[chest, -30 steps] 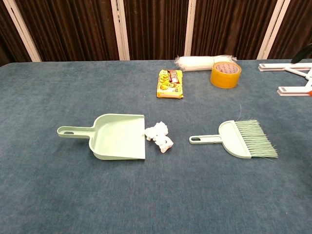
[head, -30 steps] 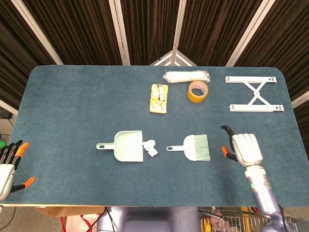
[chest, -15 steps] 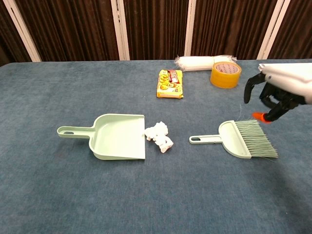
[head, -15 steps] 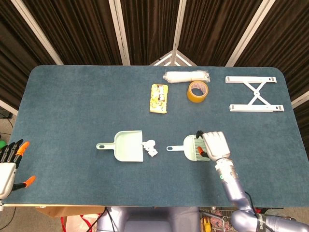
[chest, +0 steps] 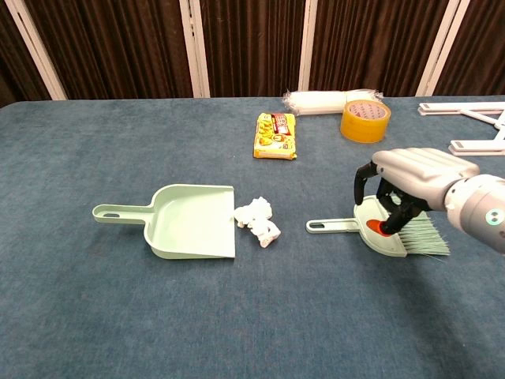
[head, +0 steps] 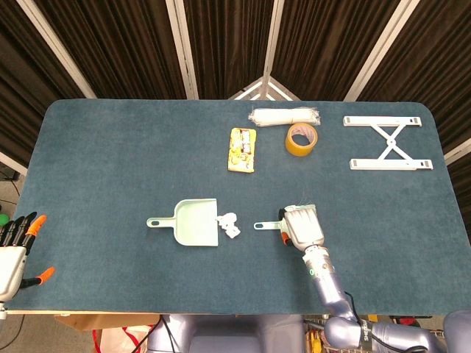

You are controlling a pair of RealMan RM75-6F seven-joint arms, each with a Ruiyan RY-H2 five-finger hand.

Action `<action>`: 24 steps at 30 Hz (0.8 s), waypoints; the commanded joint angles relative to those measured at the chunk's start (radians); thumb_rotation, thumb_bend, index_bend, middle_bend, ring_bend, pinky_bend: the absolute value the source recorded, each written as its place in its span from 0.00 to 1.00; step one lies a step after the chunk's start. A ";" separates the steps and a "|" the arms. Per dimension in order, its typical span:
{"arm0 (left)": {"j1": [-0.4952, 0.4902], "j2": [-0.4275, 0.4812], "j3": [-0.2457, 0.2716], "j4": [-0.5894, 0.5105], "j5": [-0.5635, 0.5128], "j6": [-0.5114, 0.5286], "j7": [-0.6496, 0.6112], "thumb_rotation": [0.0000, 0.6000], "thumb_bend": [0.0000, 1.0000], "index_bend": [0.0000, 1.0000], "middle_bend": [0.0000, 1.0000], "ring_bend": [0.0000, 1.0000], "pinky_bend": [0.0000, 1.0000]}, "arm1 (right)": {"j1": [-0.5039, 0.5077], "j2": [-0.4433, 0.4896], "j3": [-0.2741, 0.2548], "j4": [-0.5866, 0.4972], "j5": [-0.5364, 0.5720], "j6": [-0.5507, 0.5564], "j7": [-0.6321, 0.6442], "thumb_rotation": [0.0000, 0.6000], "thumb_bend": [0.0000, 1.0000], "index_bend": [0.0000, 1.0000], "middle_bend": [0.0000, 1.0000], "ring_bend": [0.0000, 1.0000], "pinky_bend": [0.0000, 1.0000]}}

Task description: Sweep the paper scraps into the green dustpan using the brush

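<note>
The right robot hand (chest: 398,189) has moved left, now open above the pale-green plastic brush (chest: 379,227), not gripping it; white paper scraps (chest: 258,220) remain outside the green dustpan (chest: 189,221).

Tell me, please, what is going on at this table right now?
The right hand hovers over the brush, fingers curled down around its head but not clearly gripping it. The dustpan lies flat with the paper scraps just off its open edge, unswept. The left hand waits at the table's near left corner, holding nothing.
</note>
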 commanded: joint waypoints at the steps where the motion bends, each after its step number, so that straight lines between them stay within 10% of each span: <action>1: -0.001 0.000 -0.001 0.000 -0.001 -0.001 0.001 1.00 0.00 0.00 0.00 0.00 0.00 | 0.012 -0.028 -0.007 0.033 0.013 -0.004 -0.004 1.00 0.36 0.44 0.84 0.91 0.78; 24: -0.011 0.005 -0.004 -0.004 -0.018 -0.019 -0.013 1.00 0.00 0.00 0.00 0.00 0.00 | 0.054 -0.153 -0.015 0.185 0.019 0.006 0.017 1.00 0.36 0.44 0.84 0.91 0.78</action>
